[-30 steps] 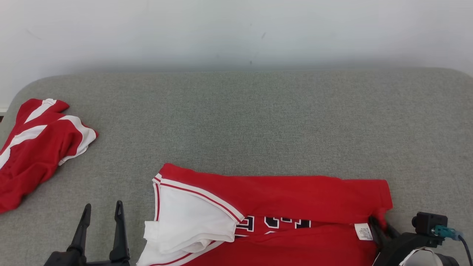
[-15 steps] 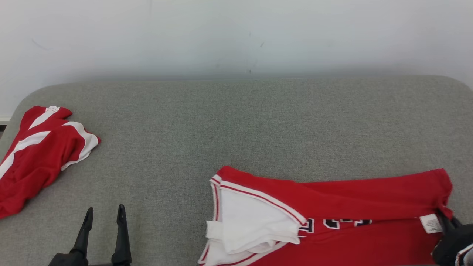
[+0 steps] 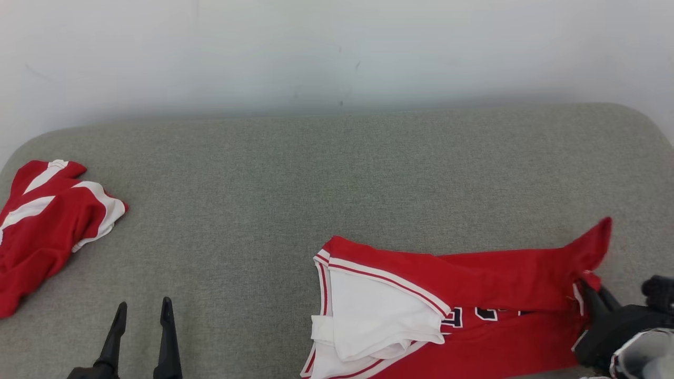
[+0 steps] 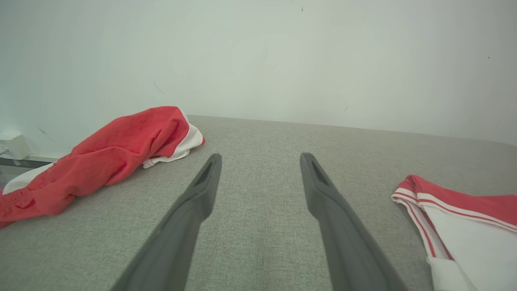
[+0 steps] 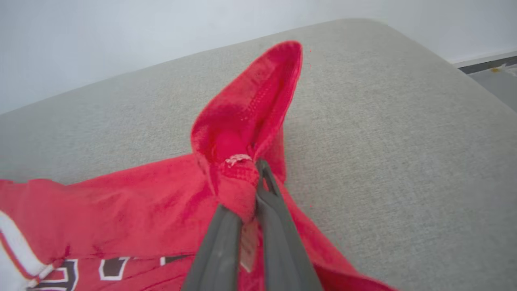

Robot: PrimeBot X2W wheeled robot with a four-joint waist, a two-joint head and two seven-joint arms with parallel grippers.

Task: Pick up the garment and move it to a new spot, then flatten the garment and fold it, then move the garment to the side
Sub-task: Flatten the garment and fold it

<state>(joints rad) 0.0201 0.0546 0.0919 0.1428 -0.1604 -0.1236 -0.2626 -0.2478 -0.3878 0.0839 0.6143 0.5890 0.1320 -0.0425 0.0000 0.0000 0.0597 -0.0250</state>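
Pinching a hem corner of the red jersey (image 5: 141,190) in my right gripper (image 5: 258,163), I have the jaws clamped tight on a bunched knot of cloth, with a white label (image 5: 248,242) caught between them. I hold it at this corner because, as I judge it, a grip on an edge lets the rest trail behind instead of balling up. The pinched corner stands in a peak off the grey cushion (image 3: 316,173). The body of the jersey lies on the cushion at the near right, folded over itself, its white panel (image 3: 368,310) and dark lettering (image 3: 474,315) showing.

My left gripper (image 3: 144,304) hovers at the near left, fingers spread wide and holding nothing, well apart from the jersey. I judge it is kept free and out of the way while my right gripper works the cloth.

Farther off, at the left edge, a second red-and-white garment (image 3: 47,221) lies crumpled, out of the way. Beyond the cushion rises a plain pale wall (image 3: 337,47).
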